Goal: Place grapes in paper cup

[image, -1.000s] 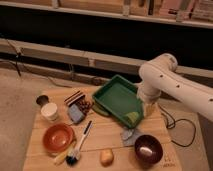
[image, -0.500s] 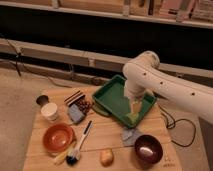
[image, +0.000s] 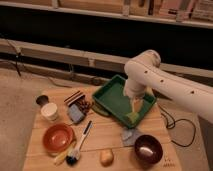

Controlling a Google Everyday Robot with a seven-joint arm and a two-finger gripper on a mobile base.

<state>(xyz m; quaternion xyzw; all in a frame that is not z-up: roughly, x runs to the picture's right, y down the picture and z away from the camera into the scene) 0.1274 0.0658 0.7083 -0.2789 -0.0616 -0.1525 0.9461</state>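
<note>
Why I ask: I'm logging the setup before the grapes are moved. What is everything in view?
table: 1, light wood, centre
tray: 1, green, back right of table
yellow-green piece: 1, in the tray's near corner
grapes: 1 cluster, dark reddish, left of tray
striped bar: 1, brown and cream, behind grapes
block: 1, blue-grey, in front of grapes
paper cup: 1, white, left side
small cup: 1, dark grey, behind paper cup
orange bowl: 1, front left
brush: 1, dark head, right of orange bowl
round item: 1, tan, front centre
cloth: 1, grey-blue, in front of tray
dark bowl: 1, front right
arm: 1, white, from right
gripper: 1, open, empty, over tray
</note>
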